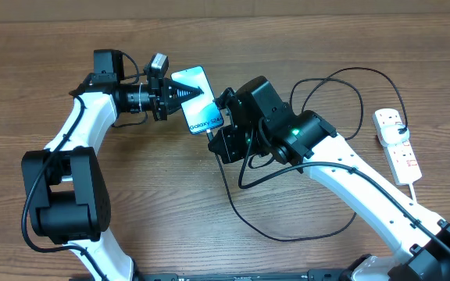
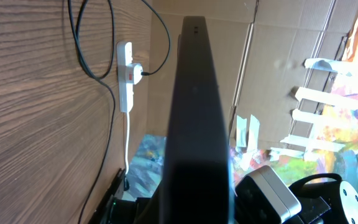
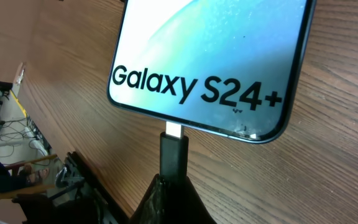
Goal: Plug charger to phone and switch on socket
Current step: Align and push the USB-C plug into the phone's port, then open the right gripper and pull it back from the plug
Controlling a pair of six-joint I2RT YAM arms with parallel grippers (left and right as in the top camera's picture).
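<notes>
The phone (image 1: 202, 118) has a lit blue-teal screen with "Galaxy S24+" text and is held tilted above the table. My left gripper (image 1: 192, 94) is shut on its upper part. In the left wrist view only its dark edge (image 2: 194, 106) shows. My right gripper (image 3: 174, 190) is shut on the charger's small plug tip (image 3: 174, 152). The tip's silver end meets the port in the phone's (image 3: 210, 50) bottom edge. The charger's thin black cable (image 1: 244, 219) loops over the table to a white plug (image 1: 398, 134) seated in the white socket strip (image 1: 403, 160).
The socket strip lies at the right table edge and shows in the left wrist view (image 2: 125, 87) with its white cord (image 2: 128, 143). Cable loops lie under and behind my right arm (image 1: 342, 164). Cardboard walls stand beyond the table.
</notes>
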